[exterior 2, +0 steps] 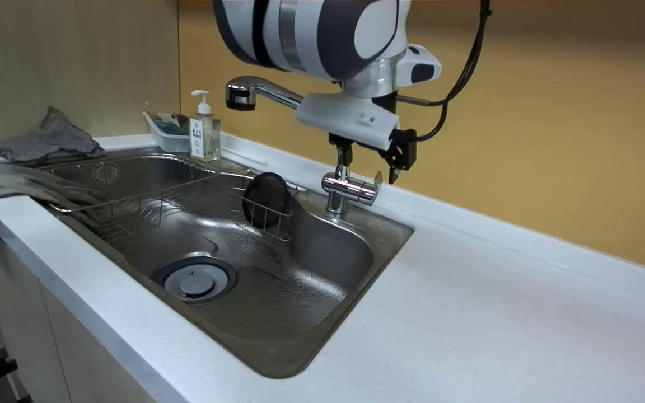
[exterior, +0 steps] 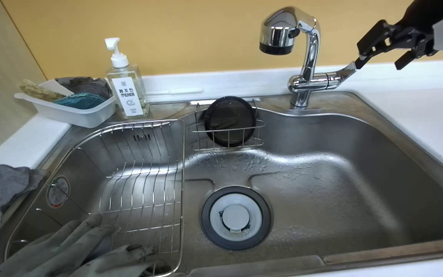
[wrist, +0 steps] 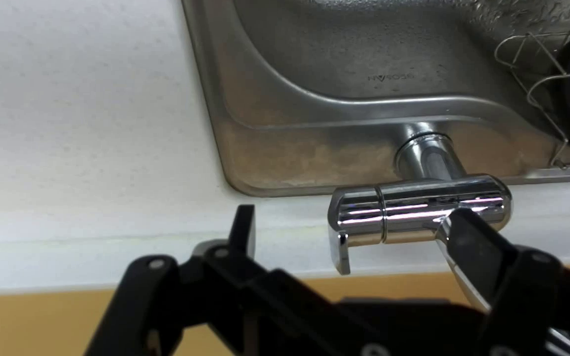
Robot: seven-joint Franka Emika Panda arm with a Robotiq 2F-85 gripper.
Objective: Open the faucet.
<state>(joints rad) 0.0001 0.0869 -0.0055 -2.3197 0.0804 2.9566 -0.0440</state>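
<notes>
The faucet is shiny chrome. Its rounded spray head (exterior: 278, 34) tops a slim neck (exterior: 312, 54), with a horizontal body below. The body also shows in an exterior view (exterior 2: 350, 188) and in the wrist view (wrist: 413, 207). A flat side lever (exterior: 347, 72) sits at the body's end and points up; in the wrist view the lever (wrist: 342, 252) lies between my fingers. My gripper (wrist: 353, 213) is open and empty, with one finger past the lever and one overlapping the neck. In both exterior views the gripper (exterior: 380, 64) (exterior 2: 368, 169) is by the lever; contact cannot be told.
The wall (exterior: 206, 34) stands close behind the faucet. A steel sink (exterior 2: 350, 313) lies in front, with a wire rack (exterior: 182, 161) and a dark round dish (exterior: 230, 121) in a wire holder. A soap bottle (exterior: 128, 92) and white basket (exterior: 87, 115) stand farther along.
</notes>
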